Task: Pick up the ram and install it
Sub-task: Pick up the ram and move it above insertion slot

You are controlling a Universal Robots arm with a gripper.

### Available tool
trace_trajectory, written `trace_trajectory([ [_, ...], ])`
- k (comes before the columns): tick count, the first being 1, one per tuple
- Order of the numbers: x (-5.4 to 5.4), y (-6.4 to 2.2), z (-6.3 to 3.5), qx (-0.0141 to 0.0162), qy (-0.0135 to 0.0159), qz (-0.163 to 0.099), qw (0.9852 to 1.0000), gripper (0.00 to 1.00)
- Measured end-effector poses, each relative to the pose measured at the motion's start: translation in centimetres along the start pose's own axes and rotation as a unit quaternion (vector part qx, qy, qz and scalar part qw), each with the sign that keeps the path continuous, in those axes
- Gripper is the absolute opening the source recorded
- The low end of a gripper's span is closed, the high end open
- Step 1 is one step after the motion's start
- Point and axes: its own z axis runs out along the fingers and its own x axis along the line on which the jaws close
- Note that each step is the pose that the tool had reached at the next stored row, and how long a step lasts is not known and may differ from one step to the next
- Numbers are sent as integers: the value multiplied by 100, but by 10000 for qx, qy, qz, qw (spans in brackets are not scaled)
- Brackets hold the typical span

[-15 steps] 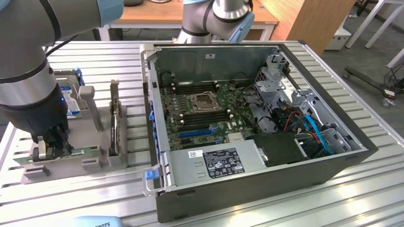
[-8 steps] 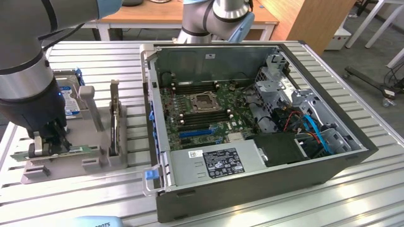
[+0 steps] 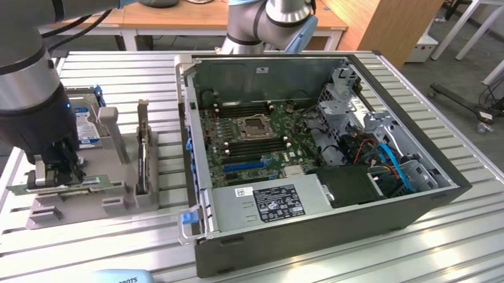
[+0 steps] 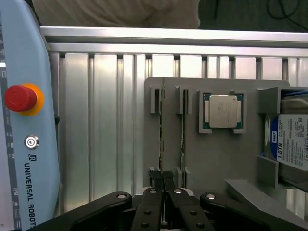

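ram (image 3: 96,181) prob. in gripper

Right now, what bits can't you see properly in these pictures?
- Wrist view: the ram shows edge-on, so its chips and label are hidden.
- Wrist view: the hard drive is cut off by the picture's edge.
- Exterior view: memory slots on the motherboard are too small to tell full from empty.
- Exterior view: the end effector covers the ram's middle.
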Motion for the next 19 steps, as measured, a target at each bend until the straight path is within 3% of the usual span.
trace_trajectory([
  [19, -12, 21, -456, 3, -4, 94, 10000, 11],
])
